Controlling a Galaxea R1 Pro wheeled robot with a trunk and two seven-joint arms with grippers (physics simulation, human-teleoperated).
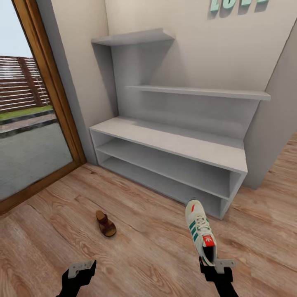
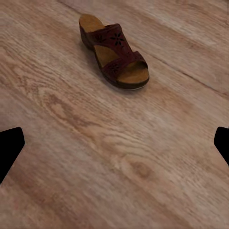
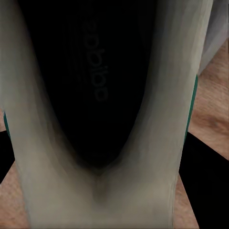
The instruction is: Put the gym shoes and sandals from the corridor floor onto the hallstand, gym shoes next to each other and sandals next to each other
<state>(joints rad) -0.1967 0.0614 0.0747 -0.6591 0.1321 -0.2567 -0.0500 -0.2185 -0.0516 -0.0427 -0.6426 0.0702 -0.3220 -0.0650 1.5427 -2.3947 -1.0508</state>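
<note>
The right gripper (image 1: 211,264) pinches one gym shoe (image 1: 200,230) at its heel end. The shoe is held off the floor (image 1: 156,247), toe pointing fwd toward the shoe rack (image 1: 173,142), so its long axis runs about straight away from the robot. In the right wrist view the inside of the shoe (image 3: 100,95) is very close to the camera, dark insole with cream walls on both sides, which fits a grip on the heel rim.

The rack stands right in front of this shoe. The toe is near the rack's right part, at the level of the lowest shelf. All shelves that I can see carry nothing. My judgement: next move is to lift and push the shoe fwd onto the bench top or a shelf, approx. along its own axis, so little turning is needed.

The left gripper (image 1: 78,270) is spread, nothing btw. its fingers (image 2: 9,145). One sandal (image 1: 106,223) lies on the floor ahead of it, a bit to its right, well apart from the rack. In the left wrist view the sandal (image 2: 114,57) lies diagonal to the fingers' line, not along it. The left arm is clearly nearer to it than the right one, so the sandal is probably its job; a wrist turn may be needed first.
</note>
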